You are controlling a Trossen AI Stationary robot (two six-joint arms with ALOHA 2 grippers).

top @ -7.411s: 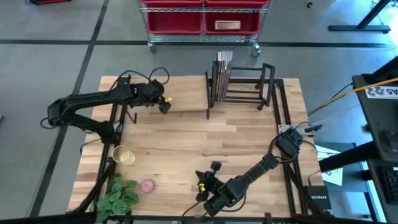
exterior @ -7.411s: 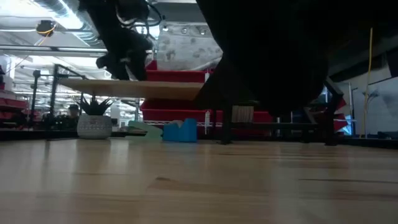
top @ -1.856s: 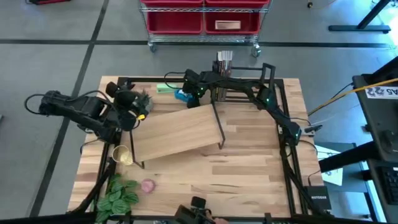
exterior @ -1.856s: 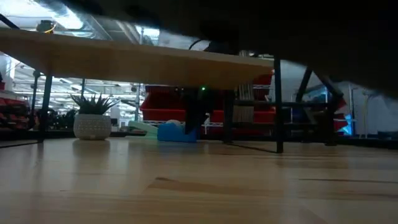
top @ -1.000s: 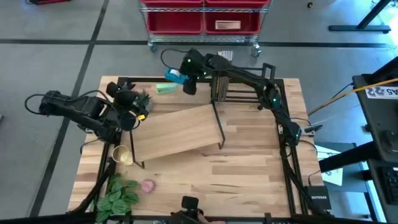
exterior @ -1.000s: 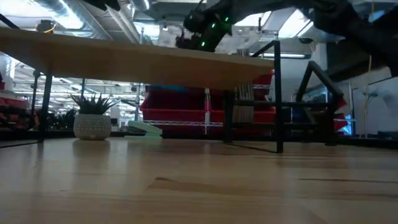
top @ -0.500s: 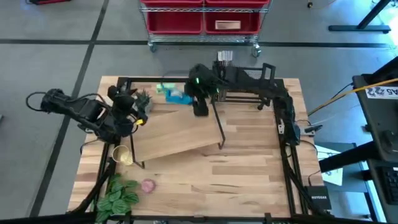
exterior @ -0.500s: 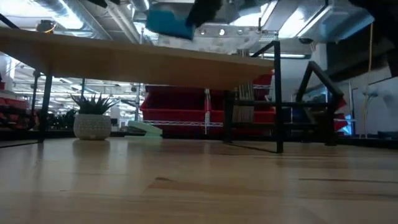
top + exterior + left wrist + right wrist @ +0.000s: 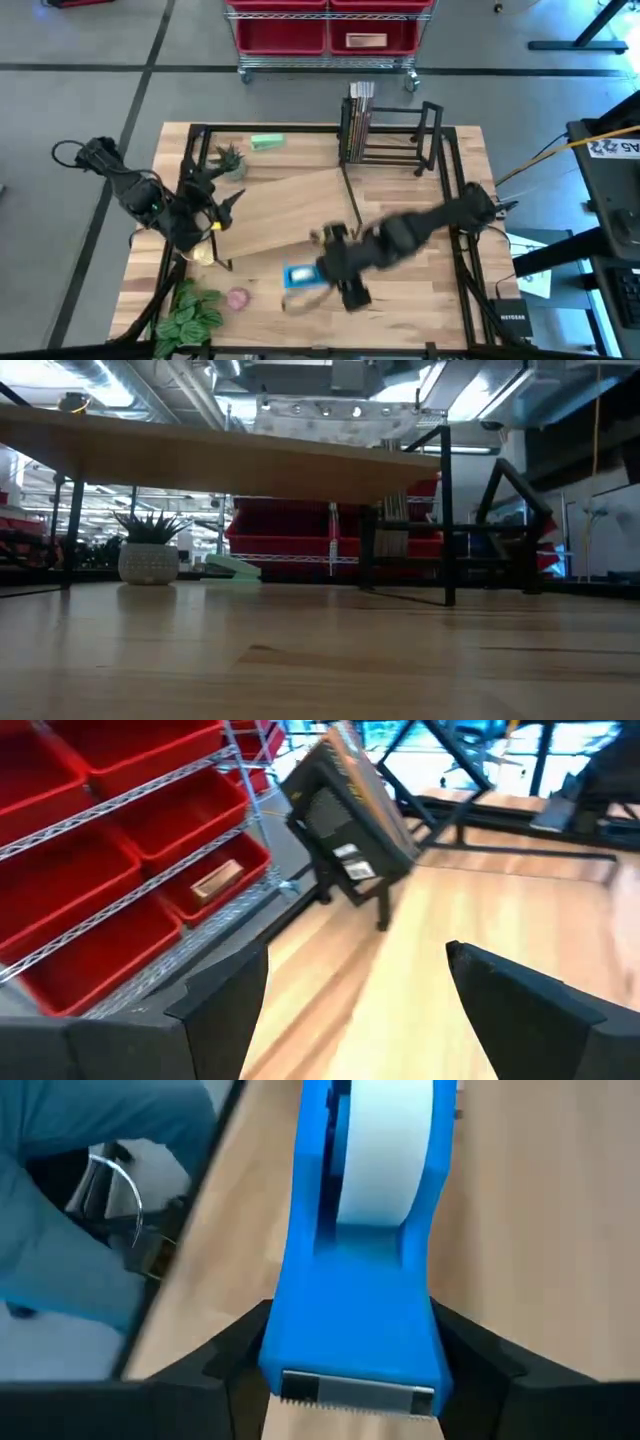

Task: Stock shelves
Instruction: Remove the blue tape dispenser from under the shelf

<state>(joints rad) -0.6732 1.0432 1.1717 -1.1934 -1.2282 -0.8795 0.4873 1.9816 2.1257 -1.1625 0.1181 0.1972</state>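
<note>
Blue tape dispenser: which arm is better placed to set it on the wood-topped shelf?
Probably the right: the right gripper has its fingers closed on the tape dispenser beside the shelf. The left gripper is open and empty.

Tabletop (image 9: 400, 320): pale jointed wood planks, smooth satin finish. Single-tier shelf (image 9: 290, 205): light wood top on thin matt black metal legs. Book rack (image 9: 400, 135): black metal open frame. Tape dispenser (image 9: 365, 1295): glossy blue plastic, white tape roll, serrated metal blade. Cart bins (image 9: 90, 850): glossy red plastic on wire.

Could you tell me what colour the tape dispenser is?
Blue tape dispenser, clearest in the right wrist view.
</note>
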